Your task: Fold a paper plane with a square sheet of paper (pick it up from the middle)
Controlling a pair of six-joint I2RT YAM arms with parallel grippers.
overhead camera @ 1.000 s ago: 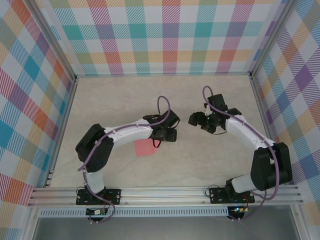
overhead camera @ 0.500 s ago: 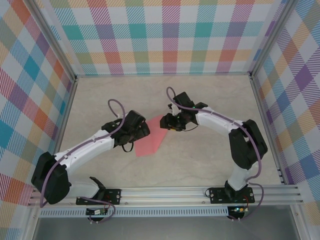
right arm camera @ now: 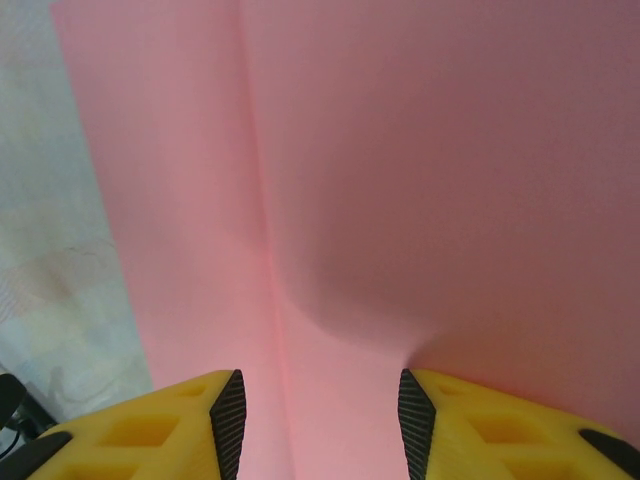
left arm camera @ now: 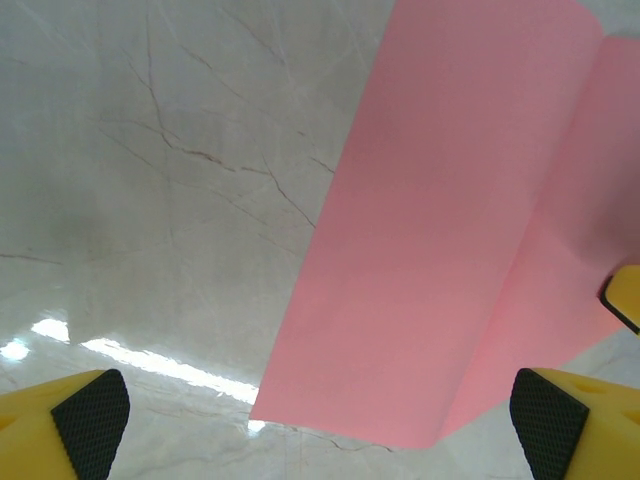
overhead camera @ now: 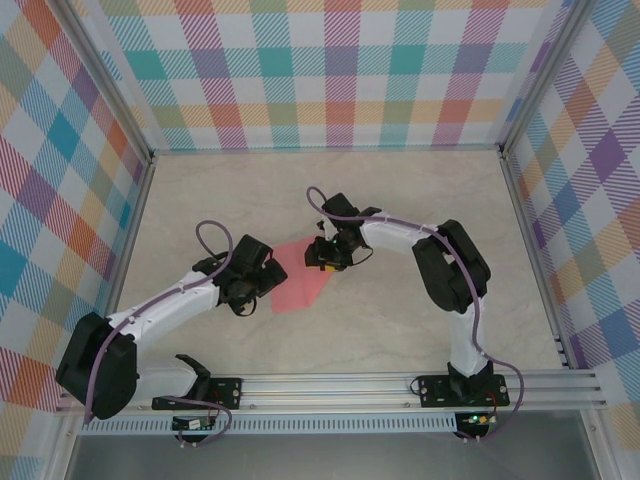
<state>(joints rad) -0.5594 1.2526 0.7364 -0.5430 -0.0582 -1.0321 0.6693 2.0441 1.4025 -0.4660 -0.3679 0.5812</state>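
From the overhead camera I have the table (overhead camera: 420,200) boxed in by plaid walls (overhead camera: 330,70) on the left, far and right sides, with the aluminium rail (overhead camera: 330,385) carrying both bases along the near edge. Both arms are bent in toward the middle. The far half of the tabletop is open, and there is a bare strip to the left of the left arm as well. The square sheet of paper (overhead camera: 300,288) lies just left of the table's centre, well apart from every wall. It reads as a slanted four-sided shape, its long axis running from near-left to far-right, with the far-right end under the right gripper (overhead camera: 325,260) and the near-left end beside the left gripper (overhead camera: 264,284). In the left wrist view a fold line runs the length of the sheet, and the left pads (left arm camera: 92,418) stand wide open at the frame's lower corners, either side of the paper's near edge and holding nothing. In the right wrist view a straight crease runs down the pink surface toward the right fingers (right arm camera: 228,412). These are drawn partway together and straddle the crease in the paper. There is a clear gap between the pads, and I cannot tell whether they have the sheet pinched or merely sit over it.
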